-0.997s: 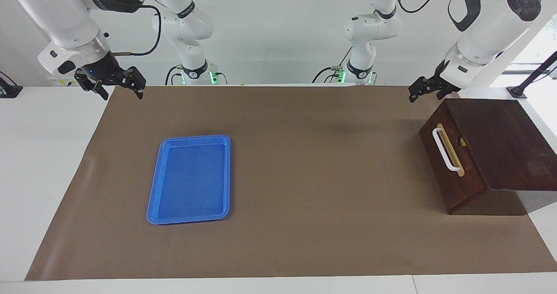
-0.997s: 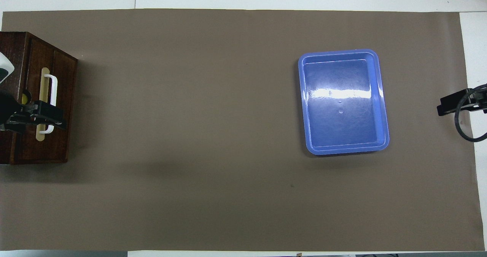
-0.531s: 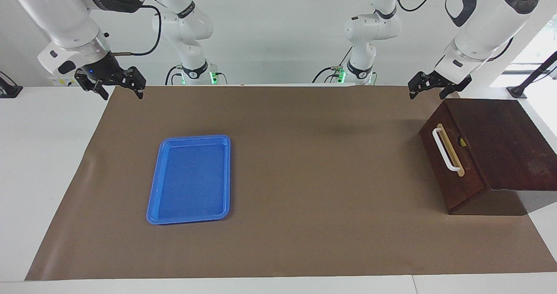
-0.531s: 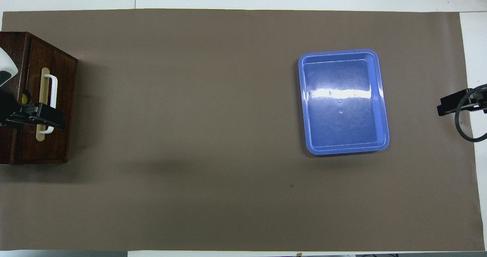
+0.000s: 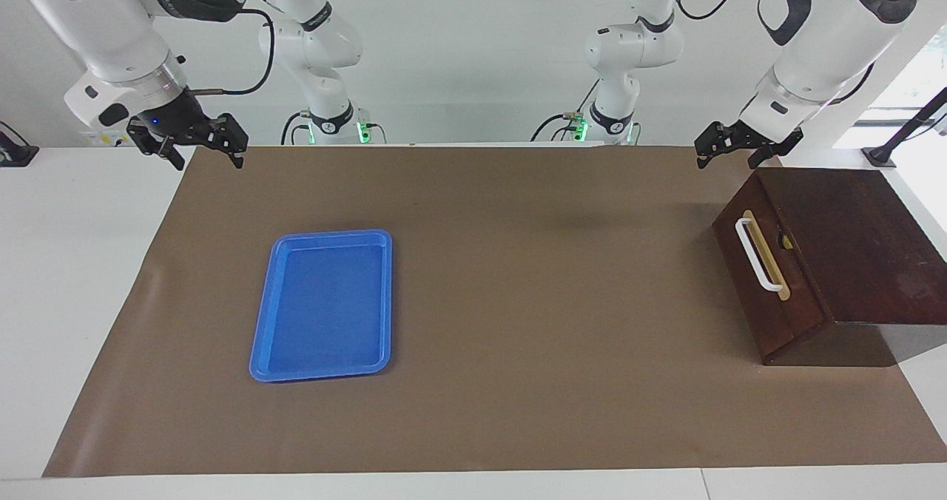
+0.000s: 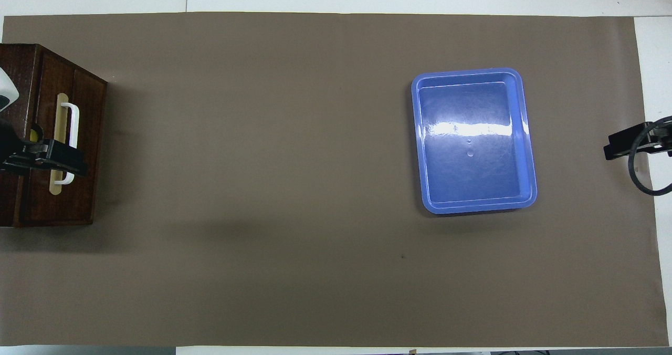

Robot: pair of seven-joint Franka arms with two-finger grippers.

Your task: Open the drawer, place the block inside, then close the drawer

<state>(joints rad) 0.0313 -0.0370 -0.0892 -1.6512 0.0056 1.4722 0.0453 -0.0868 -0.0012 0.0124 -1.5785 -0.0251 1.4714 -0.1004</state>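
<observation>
Drawer (image 5: 769,278) of dark brown wooden box (image 5: 858,241), nearly shut, at the left arm's end; small yellow block (image 5: 786,243) glimpsed inside. Left gripper (image 5: 747,149) hangs over the box's robot-side edge, jaws open, empty. Right gripper (image 5: 198,145) waits open. Blue plastic tray (image 5: 323,304) lies well apart.

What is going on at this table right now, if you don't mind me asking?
Nothing is being held. The drawer of the wooden box is nearly shut, with a sliver of the yellow block showing in the gap. The left gripper hangs open above the box; the right gripper waits open. The blue tray lies empty.
</observation>
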